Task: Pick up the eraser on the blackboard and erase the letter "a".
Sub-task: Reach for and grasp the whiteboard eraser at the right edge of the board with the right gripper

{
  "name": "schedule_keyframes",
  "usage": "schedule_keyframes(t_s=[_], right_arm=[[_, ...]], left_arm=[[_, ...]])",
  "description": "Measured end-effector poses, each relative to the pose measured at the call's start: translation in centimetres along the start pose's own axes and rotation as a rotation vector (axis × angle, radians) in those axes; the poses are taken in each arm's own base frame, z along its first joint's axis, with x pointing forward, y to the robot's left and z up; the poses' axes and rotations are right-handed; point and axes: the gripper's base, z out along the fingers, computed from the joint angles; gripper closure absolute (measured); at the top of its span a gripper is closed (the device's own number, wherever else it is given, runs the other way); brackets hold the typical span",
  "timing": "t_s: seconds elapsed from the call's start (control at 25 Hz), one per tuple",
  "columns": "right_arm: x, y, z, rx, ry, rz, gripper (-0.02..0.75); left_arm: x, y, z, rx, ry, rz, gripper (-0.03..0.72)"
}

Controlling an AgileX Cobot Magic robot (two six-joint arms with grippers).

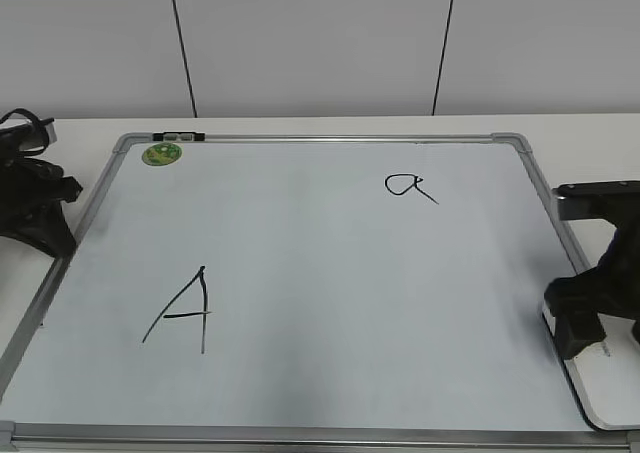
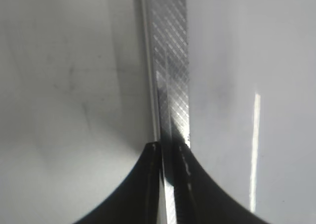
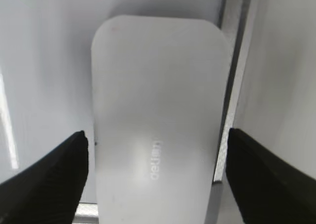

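The blackboard (image 1: 320, 263) lies flat on the table. The small letter "a" (image 1: 410, 186) is written at its upper right. The white eraser (image 1: 612, 391) lies at the board's near right corner, and fills the right wrist view (image 3: 158, 85) with grey lettering on top. My right gripper (image 1: 588, 335) is open just above the eraser, one finger on each side of it (image 3: 157, 137), not touching it. My left gripper (image 1: 42, 208) is shut and empty over the board's left frame rail (image 2: 170, 146).
A large capital "A" (image 1: 185, 313) is drawn at the lower left of the board. A round green sticker (image 1: 161, 154) and a small marker-like piece (image 1: 178, 135) sit at the top left. The grey frame rail (image 3: 232, 85) runs beside the eraser.
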Motion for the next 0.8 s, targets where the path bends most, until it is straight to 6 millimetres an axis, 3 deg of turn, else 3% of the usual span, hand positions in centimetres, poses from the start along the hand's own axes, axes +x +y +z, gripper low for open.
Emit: schedule_keyframes(t_s=[0.56,0.8], right_arm=[[-0.4,0.2,1.7,-0.017,0.031,0.024,0.111],[-0.4,0.2,1.7,-0.010,0.034,0.033,0.207]], left_arm=[[0.0,0.0,0.0,0.000,0.000,0.000,0.655],[0.0,0.0,0.0,0.000,0.000,0.000,0.655]])
